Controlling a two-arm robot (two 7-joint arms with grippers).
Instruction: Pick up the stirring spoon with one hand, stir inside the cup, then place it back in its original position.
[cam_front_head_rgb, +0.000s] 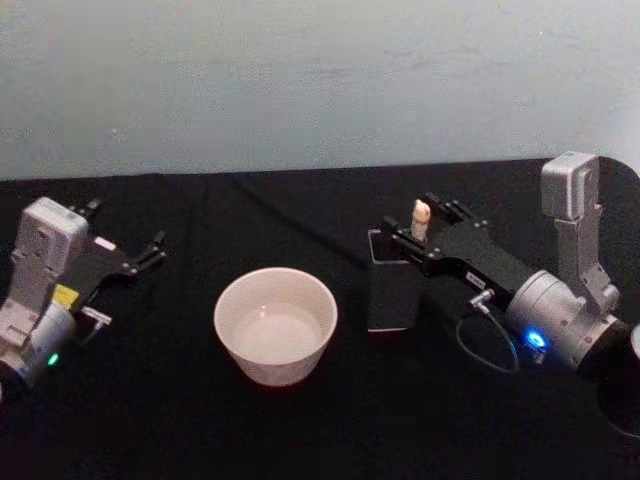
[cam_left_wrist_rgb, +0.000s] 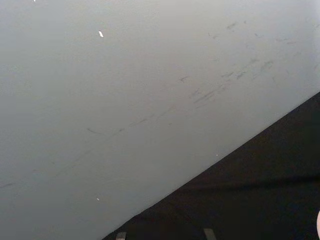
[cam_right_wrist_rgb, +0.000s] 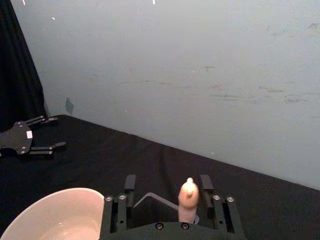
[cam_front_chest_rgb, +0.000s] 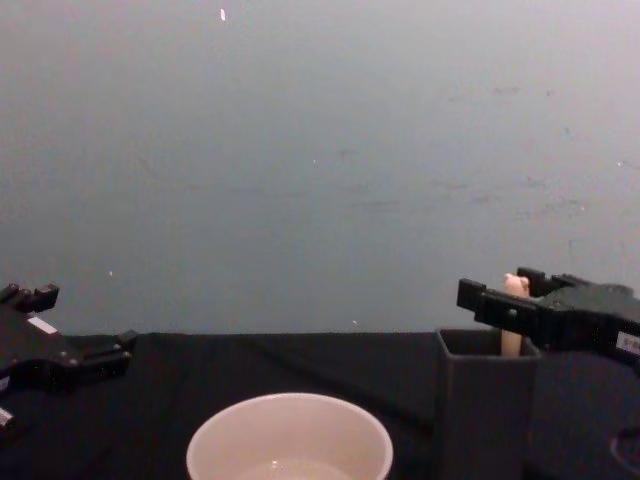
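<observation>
The stirring spoon (cam_front_head_rgb: 421, 219) stands upright in the dark grey square holder (cam_front_head_rgb: 392, 295), its beige bear-head top poking above the rim; neck and bowl are hidden inside. My right gripper (cam_front_head_rgb: 423, 222) reaches over the holder from the right, open, one finger on each side of the handle. In the right wrist view the handle (cam_right_wrist_rgb: 188, 200) stands closer to one finger, and no contact shows. The cream-white cup (cam_front_head_rgb: 275, 370) sits left of the holder, near the table's middle. My left gripper (cam_front_head_rgb: 125, 228) rests open at the far left, away from both.
A black cloth covers the table (cam_front_head_rgb: 200, 430), and a pale grey wall (cam_front_head_rgb: 320, 80) rises behind it. A thin cable (cam_front_head_rgb: 490, 345) loops beside the right wrist. There is room between the cup and the left gripper.
</observation>
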